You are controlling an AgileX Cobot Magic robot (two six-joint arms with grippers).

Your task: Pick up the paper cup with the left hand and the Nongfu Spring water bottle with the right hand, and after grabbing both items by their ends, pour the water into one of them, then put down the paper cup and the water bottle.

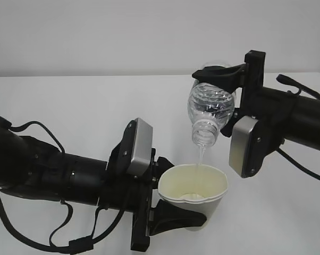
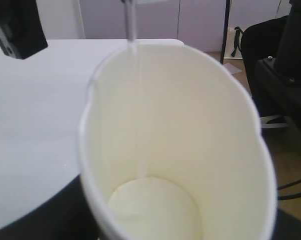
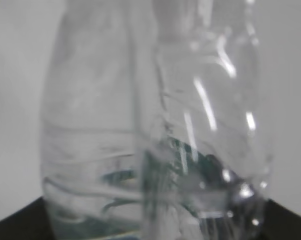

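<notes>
Paper cup [image 1: 194, 187] pinched between left hand [image 1: 173, 212] jaws; Nongfu Spring water bottle [image 1: 210, 106] clamped inverted in right hand [image 1: 224, 74] jaws, water [image 1: 201, 155] streaming down.

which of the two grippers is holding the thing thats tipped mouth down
The right hand: it clamps the Nongfu Spring water bottle mouth-down, pouring. The left hand holds the paper cup upright beneath it.

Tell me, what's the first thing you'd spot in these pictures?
The upside-down water bottle, held high on the right by the right hand. A thin stream of water falls from its mouth into the paper cup just below. The left hand clamps that cup, squashing its rim a bit.
</notes>
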